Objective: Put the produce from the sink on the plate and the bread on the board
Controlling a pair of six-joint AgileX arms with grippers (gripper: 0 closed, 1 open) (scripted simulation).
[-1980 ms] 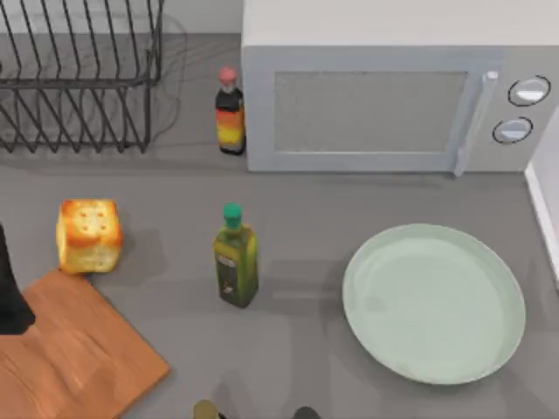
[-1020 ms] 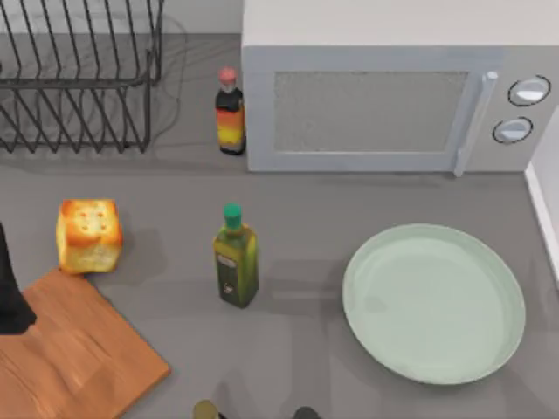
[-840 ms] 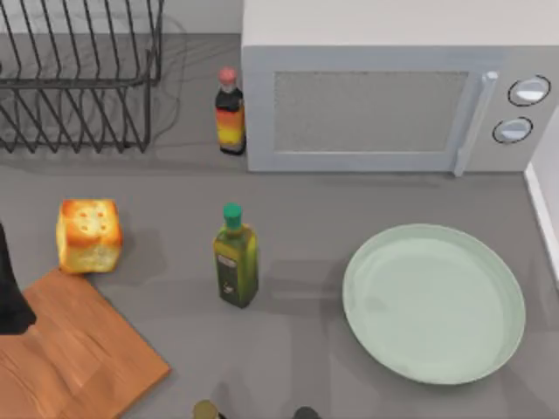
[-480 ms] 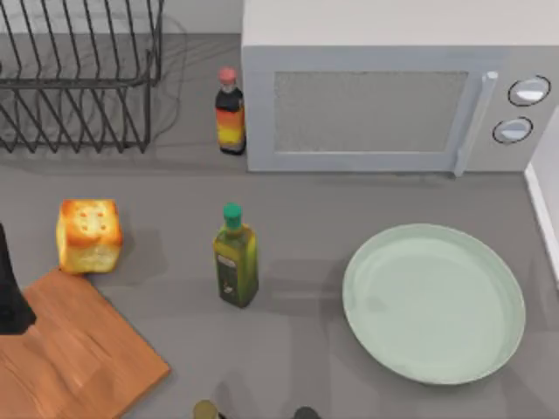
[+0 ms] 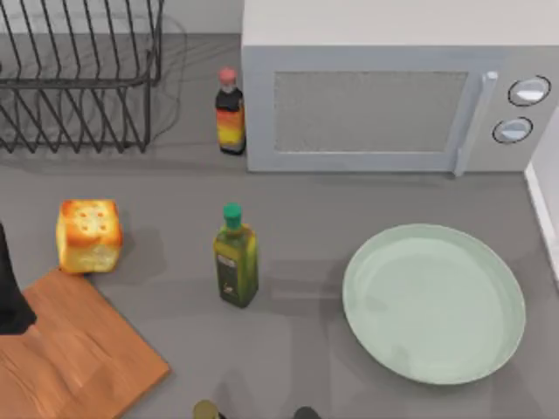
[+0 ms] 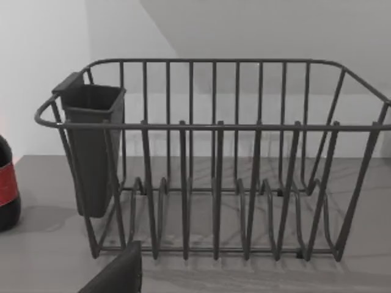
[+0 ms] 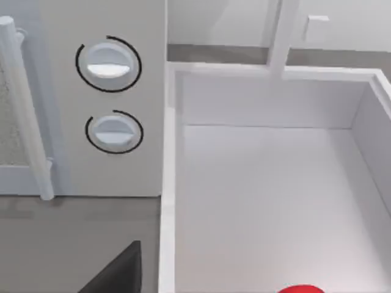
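Bread [image 5: 88, 236] sits on the grey counter [image 5: 306, 201], just off the far corner of the board [image 5: 74, 353], which lies at the table's front left; whether they touch, can't tell. Plate [image 5: 434, 303] is bare, on the right in front of the microwave [image 5: 393, 87]. Oil bottle [image 5: 235, 256] stands upright betw. bread and plate; sauce bottle [image 5: 230, 112] stands beside the microwave. Dish rack [image 6: 214, 159] is far left. Produce [image 7: 301, 289] lies in the white sink [image 7: 269, 201], next to the microwave's knobs, just a sliver in the right wrist view. Left arm [image 5: 10, 288] is at the left edge over the board. Both end effectors' state: can't tell.
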